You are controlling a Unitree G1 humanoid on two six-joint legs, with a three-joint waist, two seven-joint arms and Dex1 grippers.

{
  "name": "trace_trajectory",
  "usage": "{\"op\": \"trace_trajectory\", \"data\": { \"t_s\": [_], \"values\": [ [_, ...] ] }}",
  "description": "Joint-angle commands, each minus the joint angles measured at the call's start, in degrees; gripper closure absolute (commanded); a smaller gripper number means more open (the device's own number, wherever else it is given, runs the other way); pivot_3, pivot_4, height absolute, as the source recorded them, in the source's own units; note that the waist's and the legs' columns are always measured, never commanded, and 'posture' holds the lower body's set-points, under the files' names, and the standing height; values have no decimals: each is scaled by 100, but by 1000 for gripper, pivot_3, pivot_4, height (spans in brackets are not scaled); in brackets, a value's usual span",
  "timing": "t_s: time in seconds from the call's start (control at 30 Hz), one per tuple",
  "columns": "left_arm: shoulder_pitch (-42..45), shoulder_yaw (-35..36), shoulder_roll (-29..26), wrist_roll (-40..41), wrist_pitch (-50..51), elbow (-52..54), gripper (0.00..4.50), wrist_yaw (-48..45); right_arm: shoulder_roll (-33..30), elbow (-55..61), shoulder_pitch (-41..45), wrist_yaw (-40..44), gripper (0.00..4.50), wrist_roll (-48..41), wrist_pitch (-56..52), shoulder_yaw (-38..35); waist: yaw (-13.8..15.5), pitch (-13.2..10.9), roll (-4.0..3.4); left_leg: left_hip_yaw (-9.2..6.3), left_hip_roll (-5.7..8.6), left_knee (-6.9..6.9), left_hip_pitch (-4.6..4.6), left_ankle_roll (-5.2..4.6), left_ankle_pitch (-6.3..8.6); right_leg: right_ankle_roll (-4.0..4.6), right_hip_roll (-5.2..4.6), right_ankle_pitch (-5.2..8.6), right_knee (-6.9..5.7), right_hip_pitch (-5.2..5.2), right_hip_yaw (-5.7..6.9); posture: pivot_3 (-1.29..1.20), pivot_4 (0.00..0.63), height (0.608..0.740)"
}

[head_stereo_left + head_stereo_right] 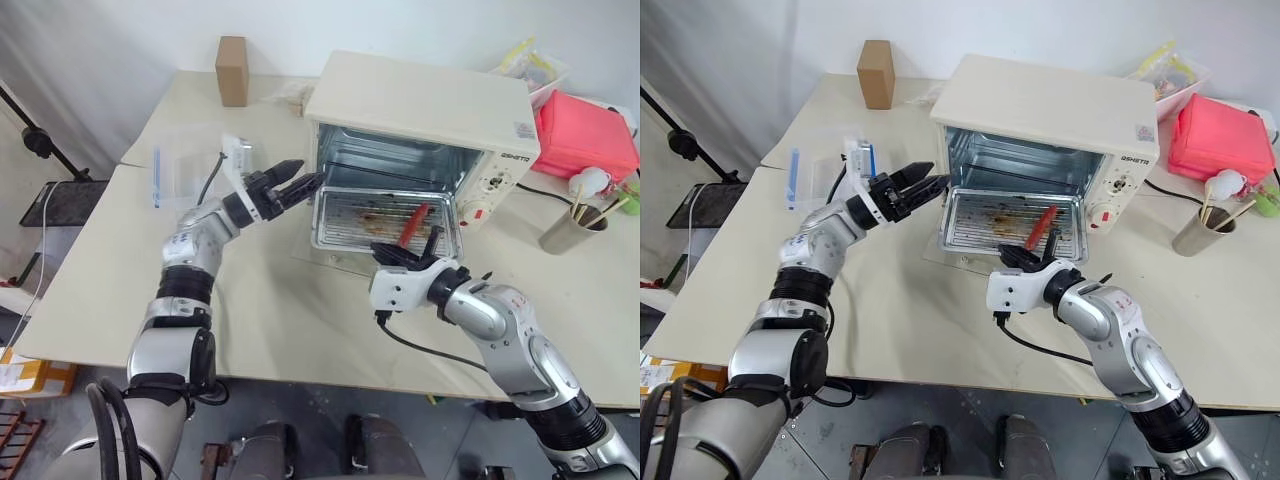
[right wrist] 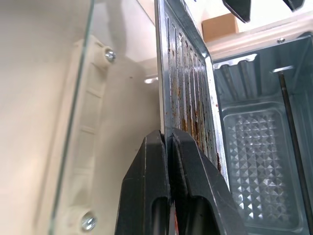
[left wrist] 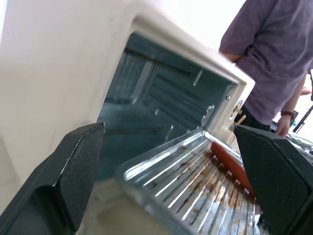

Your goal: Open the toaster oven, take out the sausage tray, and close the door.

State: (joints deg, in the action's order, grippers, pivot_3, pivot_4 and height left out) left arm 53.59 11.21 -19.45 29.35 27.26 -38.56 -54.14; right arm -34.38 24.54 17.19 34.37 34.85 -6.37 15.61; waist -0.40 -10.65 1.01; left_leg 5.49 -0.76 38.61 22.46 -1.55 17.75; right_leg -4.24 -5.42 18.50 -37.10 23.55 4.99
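The cream-white toaster oven (image 1: 420,100) stands at the back of the table with its door (image 2: 83,122) folded down flat onto the tabletop. The sausage tray (image 1: 370,215), silvery with brown stains, sticks partly out of the oven mouth above the door. One red sausage (image 1: 415,220) lies near the tray's right end. My right gripper (image 1: 405,252) is shut on the tray's front rim, which shows pinched between its fingers (image 2: 146,186). My left gripper (image 1: 305,183) hovers open by the oven's left front corner, level with the tray's left end and apart from it.
A brown box (image 1: 232,70) stands at the back left. A clear blue-clipped container (image 1: 185,165) lies behind my left arm. A pink box (image 1: 585,130) and a metal cup with sticks (image 1: 570,230) sit right of the oven. A person in a purple shirt (image 3: 274,58) stands beyond the table.
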Motion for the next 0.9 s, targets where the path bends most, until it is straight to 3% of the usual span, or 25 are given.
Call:
{"op": "trace_trajectory", "data": {
  "t_s": [0.03, 0.13, 0.2, 0.3, 0.73, 0.9],
  "values": [
    [-155, 97, -366, 396, 1356, 731, 0, 97, -13, 336, -28, 9, 4456, 64, 29, -128, 6, 0, 0, -1, 0, 1, 0, 0, 0, 0, 0, 0, 0, 0, 0, 0, 150, 740],
    [-282, 214, -597, 729, 2408, 1130, 0, 204, 3, 373, -32, -13, 4456, 81, 107, -120, 43, -1, 2, -6, 1, 10, 2, 0, 0, 0, -3, 0, -2, -3, -1, 0, 150, 740],
    [-352, 457, -864, 1128, 3688, 1286, 0, 400, 34, 357, 39, -20, 4456, 31, 252, -61, 37, -3, 5, -17, 3, 23, 6, -2, 1, 0, -5, 0, -3, -8, 0, 0, 150, 740],
    [-310, 707, -851, 1414, 4761, 1390, 0, 849, 232, 313, 152, -24, 4456, -19, 231, 7, 17, -3, 5, -18, 3, 25, 4, -2, 3, 0, -5, 0, -7, -9, -2, 0, 150, 740],
    [-190, 2036, 196, 1909, 5929, 1592, 0, 2438, 298, -197, 636, 205, 4456, -241, 817, 262, 22, -3, 6, -16, 4, 37, -3, 3, 5, 0, -6, 0, -34, -6, -5, 0, 150, 740],
    [-203, 2440, 471, 1930, 6258, 1579, 1317, 2952, 296, -254, 670, 271, 4457, -317, 944, 266, 23, -3, 6, -15, 4, 38, -4, 5, 6, 0, -6, 0, -36, -6, -6, 0, 150, 740]
  ]
}}
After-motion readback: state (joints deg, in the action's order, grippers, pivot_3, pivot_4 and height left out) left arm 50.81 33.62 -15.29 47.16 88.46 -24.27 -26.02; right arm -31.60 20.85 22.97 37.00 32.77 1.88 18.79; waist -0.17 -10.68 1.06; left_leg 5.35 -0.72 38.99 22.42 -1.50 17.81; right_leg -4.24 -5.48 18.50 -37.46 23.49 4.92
